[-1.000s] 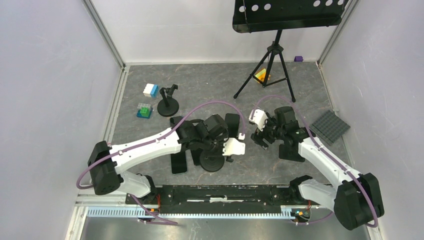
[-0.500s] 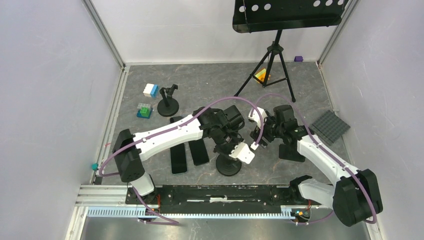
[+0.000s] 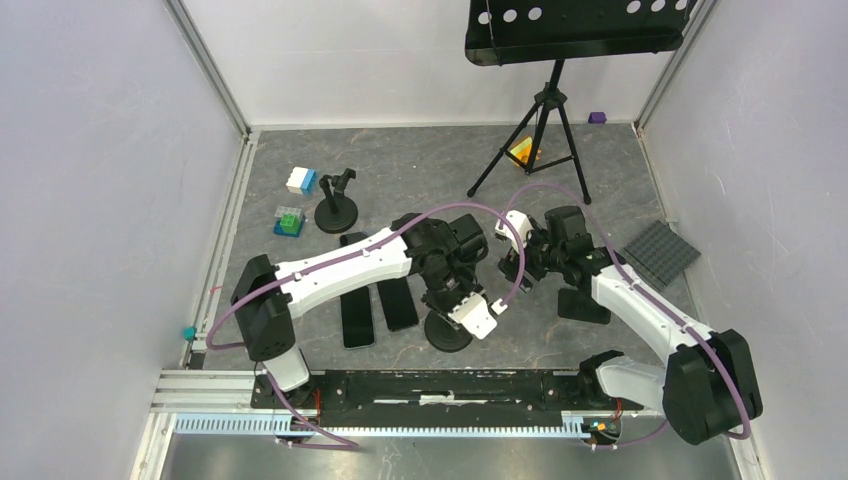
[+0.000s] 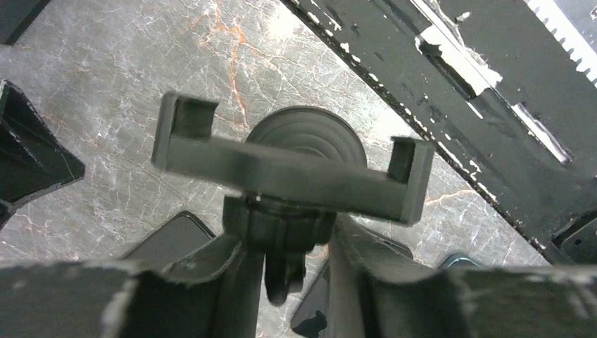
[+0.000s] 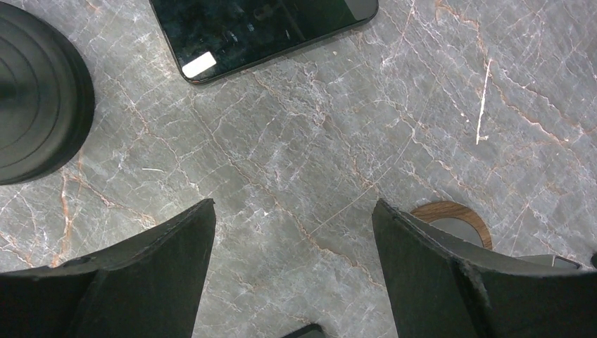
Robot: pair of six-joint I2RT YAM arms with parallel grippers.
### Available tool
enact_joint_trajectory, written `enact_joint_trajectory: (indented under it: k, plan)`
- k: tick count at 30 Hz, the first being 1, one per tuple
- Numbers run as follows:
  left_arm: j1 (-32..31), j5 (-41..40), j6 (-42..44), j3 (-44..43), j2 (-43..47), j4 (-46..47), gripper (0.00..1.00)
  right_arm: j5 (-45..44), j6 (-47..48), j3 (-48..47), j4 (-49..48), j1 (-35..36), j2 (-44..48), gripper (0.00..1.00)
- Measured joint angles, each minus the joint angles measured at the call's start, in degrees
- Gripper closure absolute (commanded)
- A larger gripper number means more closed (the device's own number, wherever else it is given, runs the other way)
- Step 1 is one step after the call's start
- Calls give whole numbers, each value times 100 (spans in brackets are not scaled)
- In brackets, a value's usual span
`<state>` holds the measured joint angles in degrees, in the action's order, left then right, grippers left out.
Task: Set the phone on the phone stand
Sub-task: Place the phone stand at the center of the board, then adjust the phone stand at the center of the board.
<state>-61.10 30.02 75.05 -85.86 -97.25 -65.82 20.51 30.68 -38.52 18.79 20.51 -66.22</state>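
A black phone stand (image 3: pixel 448 331) stands on the table near the front middle. My left gripper (image 3: pixel 452 300) is shut on its neck. In the left wrist view the stand's cradle (image 4: pixel 292 169) lies across the frame above its round base, and my left gripper (image 4: pixel 285 246) clamps the stem. Two dark phones (image 3: pixel 357 318) (image 3: pixel 398 303) lie flat left of the stand. A third phone (image 3: pixel 584 304) lies to the right. My right gripper (image 3: pixel 515 268) is open and empty, hovering right of the stand. In the right wrist view, the right gripper (image 5: pixel 292 211) hangs over bare table below a phone (image 5: pixel 260 28).
A second small stand (image 3: pixel 337 206) and toy bricks (image 3: pixel 294 203) sit at the back left. A music stand tripod (image 3: pixel 535 125) is at the back, and a grey baseplate (image 3: pixel 660 254) lies at the right. A black rail (image 3: pixel 440 385) runs along the front edge.
My left arm swung right, carrying the phone stand to the right of the two phones, then eased slightly back left. My right gripper edged up and left.
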Motion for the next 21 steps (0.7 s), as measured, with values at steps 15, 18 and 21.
enact_joint_trajectory:
  k: [15,18,21]
  plan:
    - [1117,391,-1543,3176,1963,3215,6,24,-37,22,-92,0,-28,13]
    - [1156,555,-2391,4216,2411,4629,10,24,-44,39,-120,0,-28,13]
    - [1145,625,-3359,4940,2461,6054,14,24,-46,44,-120,0,-39,13]
